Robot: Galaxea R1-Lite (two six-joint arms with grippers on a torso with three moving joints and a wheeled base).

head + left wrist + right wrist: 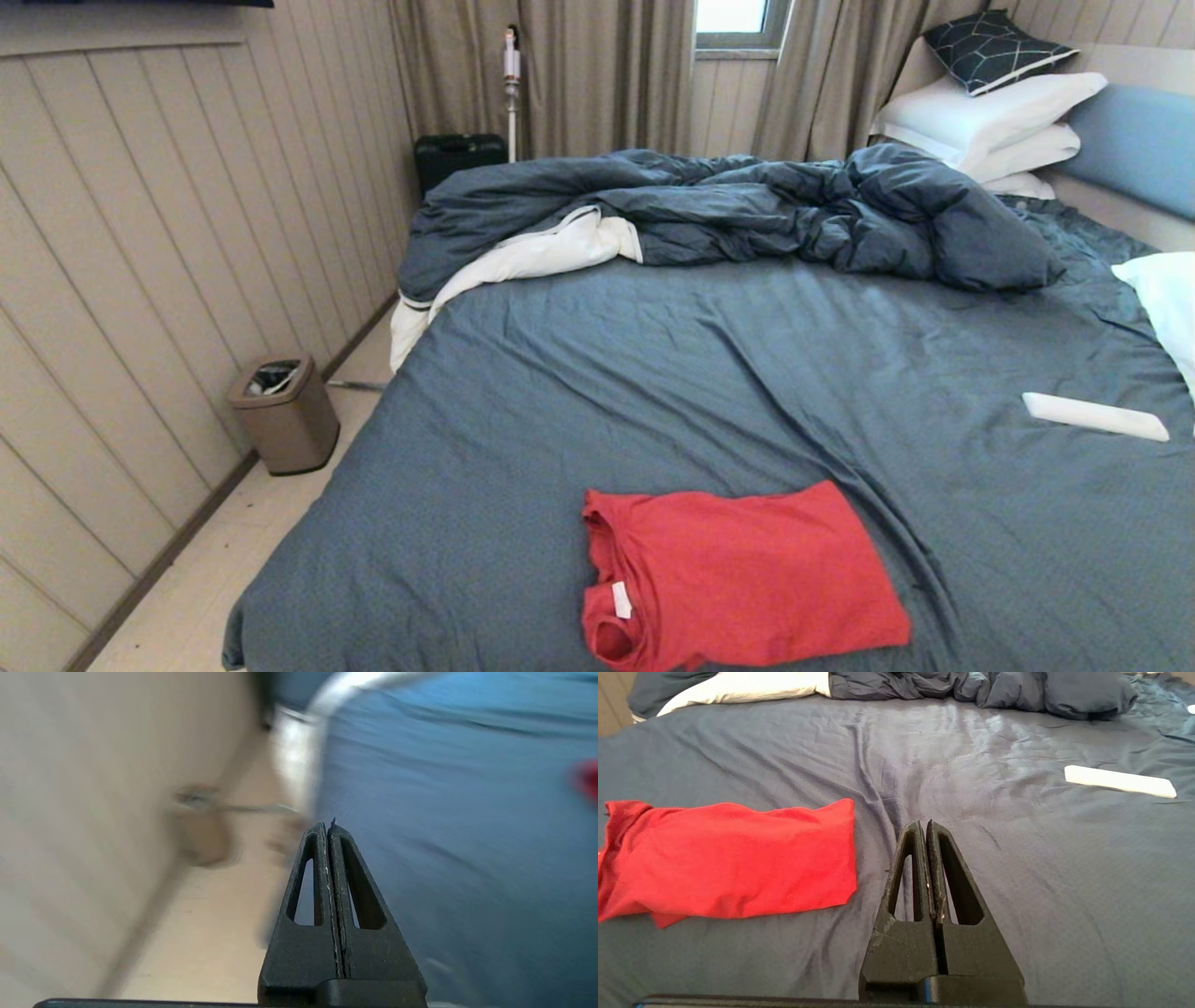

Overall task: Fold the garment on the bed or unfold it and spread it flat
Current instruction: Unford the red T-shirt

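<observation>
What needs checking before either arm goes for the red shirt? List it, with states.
1. Garment lies folded on the bed: ok.
2. Nothing lies on top of it: ok.
3. Left gripper shut and holding nothing: ok.
4. Right gripper shut and holding nothing, beside the garment and not touching it: ok.
5. Jaws open for a grasp: not ok.
6. White flat object lies apart from the garment: ok.

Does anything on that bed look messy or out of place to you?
Yes. The dark blue duvet is bunched in a rumpled heap across the far side of the bed, and a flat white object lies loose on the sheet. The red T-shirt itself looks folded, though slightly askew.
</observation>
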